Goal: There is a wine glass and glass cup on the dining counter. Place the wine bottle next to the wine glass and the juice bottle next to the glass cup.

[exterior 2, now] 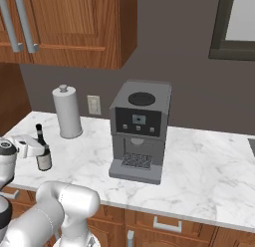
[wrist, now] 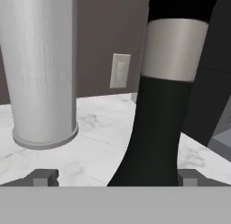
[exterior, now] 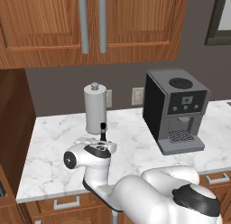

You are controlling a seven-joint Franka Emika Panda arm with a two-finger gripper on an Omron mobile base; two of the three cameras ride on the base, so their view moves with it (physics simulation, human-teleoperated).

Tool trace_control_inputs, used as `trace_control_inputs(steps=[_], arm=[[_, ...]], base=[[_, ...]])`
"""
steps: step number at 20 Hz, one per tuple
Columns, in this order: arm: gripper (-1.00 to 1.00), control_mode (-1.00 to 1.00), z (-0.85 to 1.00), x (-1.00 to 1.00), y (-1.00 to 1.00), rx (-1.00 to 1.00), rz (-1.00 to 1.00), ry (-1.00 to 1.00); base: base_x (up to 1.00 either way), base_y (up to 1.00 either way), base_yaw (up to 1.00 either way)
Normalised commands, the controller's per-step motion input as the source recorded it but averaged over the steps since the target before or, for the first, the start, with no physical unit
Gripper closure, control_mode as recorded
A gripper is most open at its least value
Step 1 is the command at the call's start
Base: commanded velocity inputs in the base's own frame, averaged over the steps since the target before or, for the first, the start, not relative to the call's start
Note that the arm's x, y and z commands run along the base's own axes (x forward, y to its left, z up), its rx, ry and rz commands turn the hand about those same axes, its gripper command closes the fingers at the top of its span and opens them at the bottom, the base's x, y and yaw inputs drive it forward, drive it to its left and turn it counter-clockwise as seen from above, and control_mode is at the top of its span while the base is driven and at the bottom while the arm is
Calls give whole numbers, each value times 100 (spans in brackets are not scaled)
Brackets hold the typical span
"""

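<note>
The wine bottle, black with a pale label band, stands upright on the marble worktop. It sits right in front of my open gripper, between the two fingertips but nearer the right one. Its slim capped neck rises just behind my hand in the left base view. From the right base view the bottle stands against my gripper near the worktop's left end. Nothing is gripped. The wine glass, glass cup, juice bottle and dining counter are out of view.
A paper towel roll stands just behind the bottle, near the wall. A dark coffee machine occupies the worktop to the right. Wooden wall cabinets hang overhead. Drawers run under the worktop's front edge.
</note>
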Motion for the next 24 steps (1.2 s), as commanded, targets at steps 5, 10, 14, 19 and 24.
trace_control_inputs(steps=[5, 10, 14, 19, 24], arm=[[100, -100, -20, 0, 3, 0, 0, 1], [100, -100, -19, 0, 0, 0, 0, 1], [100, -100, -10, -1, 0, 0, 0, 0], [100, -100, 15, -17, 3, 1, 0, -1], [100, -100, 30, -33, 3, 2, 0, -1]], base=[[0, 0, 0], [0, 0, 0], [0, 0, 0], [0, 0, 0], [0, 0, 0]])
